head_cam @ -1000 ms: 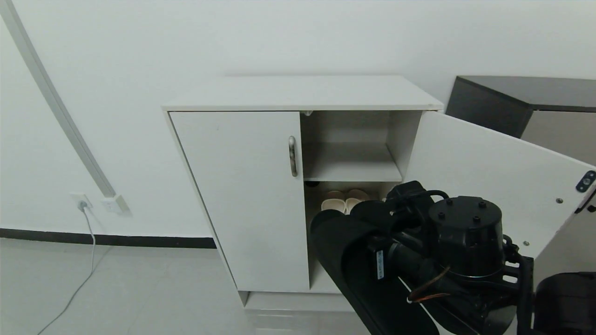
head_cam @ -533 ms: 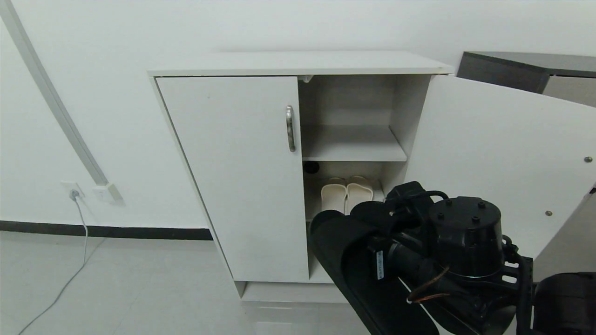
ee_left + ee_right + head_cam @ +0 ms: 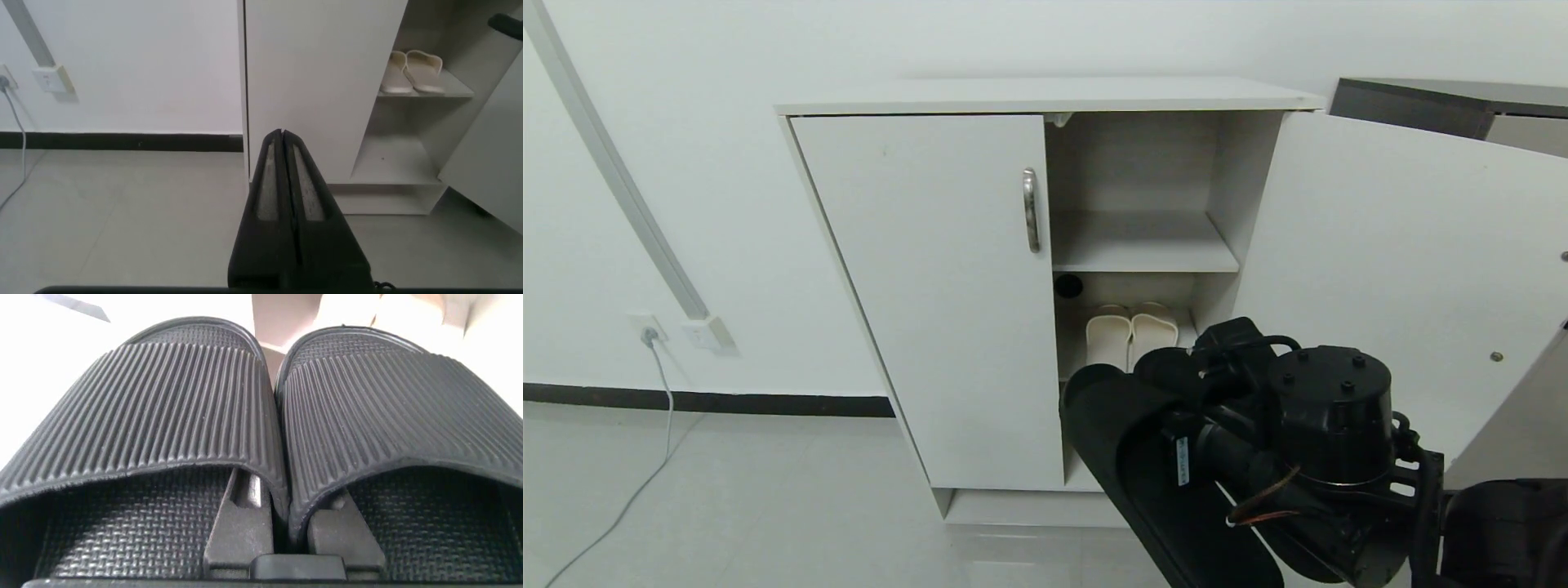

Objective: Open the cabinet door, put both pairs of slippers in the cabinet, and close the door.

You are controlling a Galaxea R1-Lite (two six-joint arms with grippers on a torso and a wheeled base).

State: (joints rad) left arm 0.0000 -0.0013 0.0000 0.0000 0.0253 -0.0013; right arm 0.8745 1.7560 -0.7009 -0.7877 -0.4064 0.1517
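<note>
Now pinching the black slippers [image 3: 1143, 457], likely light and bendy, by their inner edges in the right gripper [image 3: 286, 524], at six o'clock from the white slippers [image 3: 1131, 335], with the left gripper [image 3: 282, 175] closed on nothing.

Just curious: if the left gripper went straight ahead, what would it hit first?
The left gripper would probably meet the closed door first, though depth is unclear.
</note>
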